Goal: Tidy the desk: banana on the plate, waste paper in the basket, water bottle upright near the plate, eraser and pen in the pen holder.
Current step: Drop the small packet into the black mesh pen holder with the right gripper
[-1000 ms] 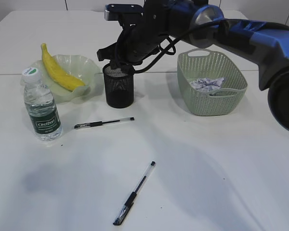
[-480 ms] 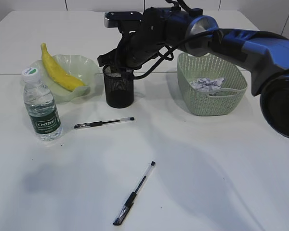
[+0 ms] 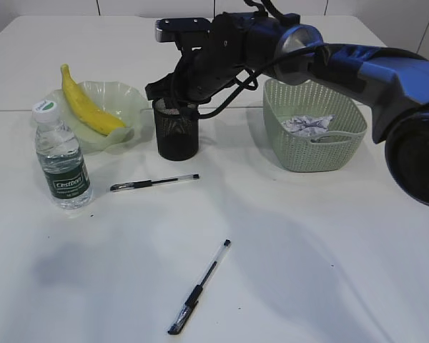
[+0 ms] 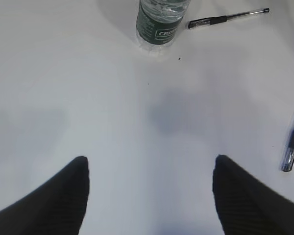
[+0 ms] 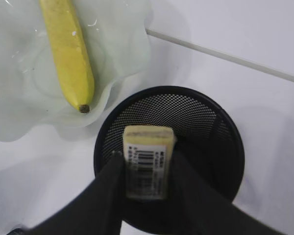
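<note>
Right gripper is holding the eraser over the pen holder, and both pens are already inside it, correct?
Not quite. The right gripper does hold the eraser over the pen holder, but both pens lie on the table, as the exterior view shows.

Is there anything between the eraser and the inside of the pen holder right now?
Nothing visible. The right claw holds the eraser directly over the open pen holder, whose inside looks clear.

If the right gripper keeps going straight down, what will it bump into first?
Probably the inside bottom of the black mesh pen holder: the right gripper, holding the eraser, points into its open mouth. Depth is unclear.
</note>
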Controlling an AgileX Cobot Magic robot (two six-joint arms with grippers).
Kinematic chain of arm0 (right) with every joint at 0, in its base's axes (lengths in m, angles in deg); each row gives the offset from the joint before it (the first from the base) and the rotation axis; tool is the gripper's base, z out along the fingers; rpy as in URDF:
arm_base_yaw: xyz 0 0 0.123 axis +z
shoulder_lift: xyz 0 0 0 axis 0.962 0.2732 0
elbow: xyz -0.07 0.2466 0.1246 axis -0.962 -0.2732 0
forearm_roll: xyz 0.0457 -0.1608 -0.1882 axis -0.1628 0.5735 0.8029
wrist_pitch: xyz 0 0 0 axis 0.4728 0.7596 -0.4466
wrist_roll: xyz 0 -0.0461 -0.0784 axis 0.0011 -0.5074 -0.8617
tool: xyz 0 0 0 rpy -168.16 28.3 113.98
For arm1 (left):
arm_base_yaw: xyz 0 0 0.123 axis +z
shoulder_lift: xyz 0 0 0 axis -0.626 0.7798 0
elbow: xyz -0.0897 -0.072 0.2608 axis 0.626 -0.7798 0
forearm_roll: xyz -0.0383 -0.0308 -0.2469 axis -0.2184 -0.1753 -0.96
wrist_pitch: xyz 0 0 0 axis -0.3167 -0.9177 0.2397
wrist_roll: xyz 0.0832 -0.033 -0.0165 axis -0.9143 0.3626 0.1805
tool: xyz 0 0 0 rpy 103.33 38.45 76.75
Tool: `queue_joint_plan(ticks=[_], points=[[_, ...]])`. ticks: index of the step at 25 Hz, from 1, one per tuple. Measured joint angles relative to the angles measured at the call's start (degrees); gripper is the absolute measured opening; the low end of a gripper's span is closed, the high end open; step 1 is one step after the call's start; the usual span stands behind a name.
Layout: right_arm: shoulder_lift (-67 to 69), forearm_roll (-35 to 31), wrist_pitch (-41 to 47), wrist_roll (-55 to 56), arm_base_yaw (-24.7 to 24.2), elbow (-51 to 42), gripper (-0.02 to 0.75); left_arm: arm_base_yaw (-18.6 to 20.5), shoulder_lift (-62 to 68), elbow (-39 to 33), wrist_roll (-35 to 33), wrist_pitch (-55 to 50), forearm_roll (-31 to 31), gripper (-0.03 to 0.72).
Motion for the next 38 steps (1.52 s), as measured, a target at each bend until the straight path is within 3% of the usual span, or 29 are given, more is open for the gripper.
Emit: queue_joint_plan(ticks=[7,10,24,34,38], points=[[0.0,0.0,-0.1,0.0,0.0,0.0,0.368,0.0,0.0,0.0,0.0,0.0,0.0,0.561],[0.0,0.0,0.2,0.0,0.0,0.0,0.395,0.0,0.0,0.0,0.0,0.0,0.0,0.561],[0.1,0.2,2.3,0.1,0.0,0.0,0.4,0.0,0.0,0.0,0.0,0.0,0.0,0.561],[-2.0,0.2,18.2,2.5,0.0,0.1,0.4,0.0,0.0,0.0,0.0,0.0,0.0,0.561],[-2.5,0.2,20.2,3.0,0.0,0.1,0.4,0.0,0.0,0.0,0.0,0.0,0.0,0.561]])
